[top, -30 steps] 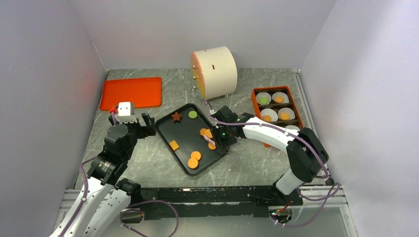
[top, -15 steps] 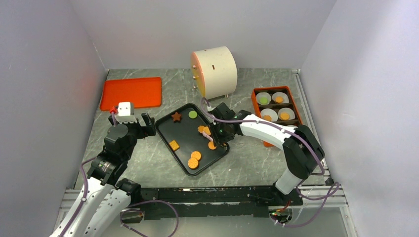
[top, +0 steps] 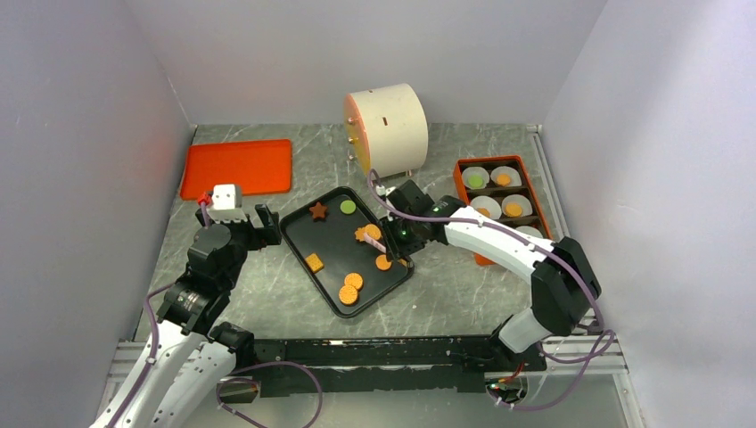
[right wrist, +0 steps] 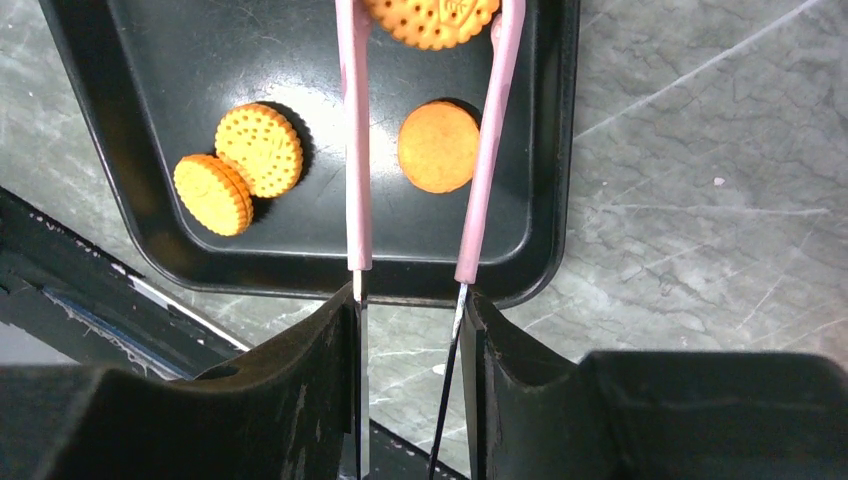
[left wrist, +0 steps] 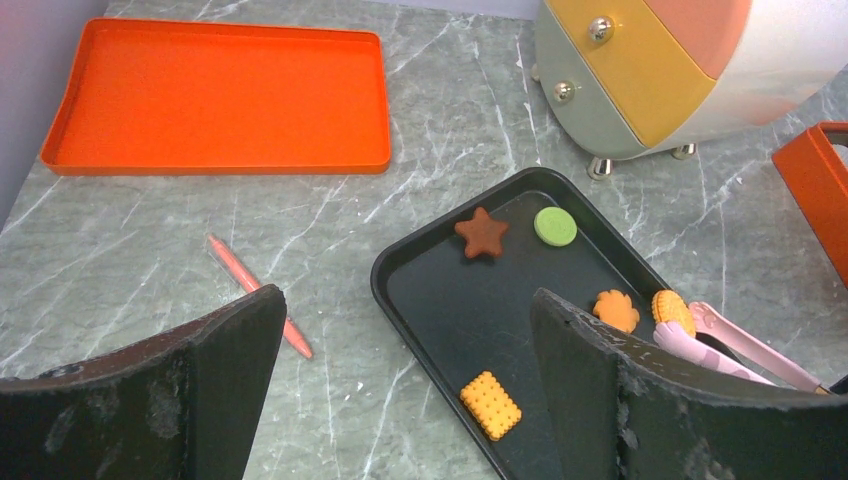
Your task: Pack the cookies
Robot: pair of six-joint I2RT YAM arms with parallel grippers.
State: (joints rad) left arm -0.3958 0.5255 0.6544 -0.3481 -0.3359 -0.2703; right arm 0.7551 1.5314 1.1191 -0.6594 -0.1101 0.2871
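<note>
And the right gripper [right wrist: 410, 312] squeezes pink plastic tongs [right wrist: 352, 150], tips pinching orange round cookie [right wrist: 432, 22] over glossy black rectangular tray [right wrist: 150, 90], left gripper [left wrist: 405, 335] fingers spread wide.

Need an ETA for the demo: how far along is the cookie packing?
Done: four cookies sit in liners in the orange box. In hand: the right tool squeezes pink tongs on an orange round over the black tray. Remaining: star, green round, flower, square and three orange rounds on the tray.
</note>
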